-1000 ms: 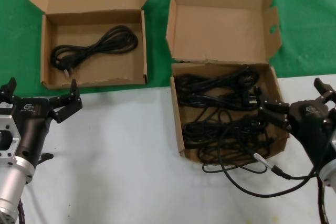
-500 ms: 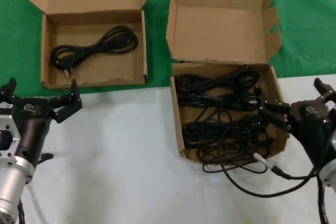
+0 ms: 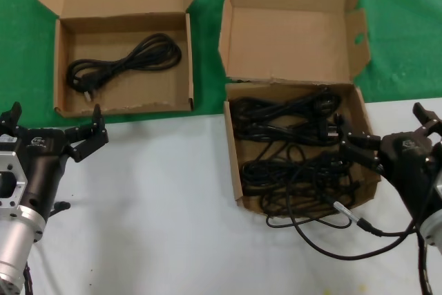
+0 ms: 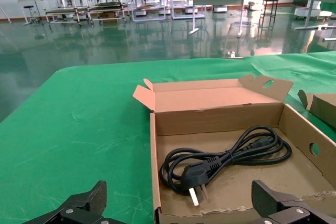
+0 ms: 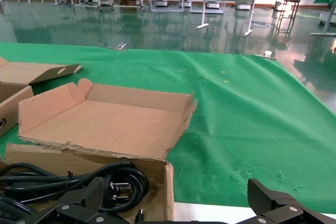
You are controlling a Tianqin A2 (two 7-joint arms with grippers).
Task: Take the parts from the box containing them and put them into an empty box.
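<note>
The wide shallow box [image 3: 124,108] with the flat lid stands far left and holds one looped black power cord [image 3: 124,60]. The left wrist view shows that box [image 4: 220,119] and its cord [image 4: 226,156] too. The box with the winged lid and torn front wall [image 3: 233,150] stands at centre right, full of several tangled power cords [image 3: 290,122]. My left gripper [image 3: 55,117] is open and empty, just in front of the shallow box [image 4: 181,203]. My right gripper [image 3: 387,128] is open and empty at the full box's right wall [image 5: 176,203], beside a plug [image 5: 113,182].
A black lead with a silver connector [image 3: 345,210] spills from the torn front wall onto the white table [image 3: 159,205]. The full box straddles the edge between the white table and the green cloth [image 3: 407,32]. The lids stand open at the far side.
</note>
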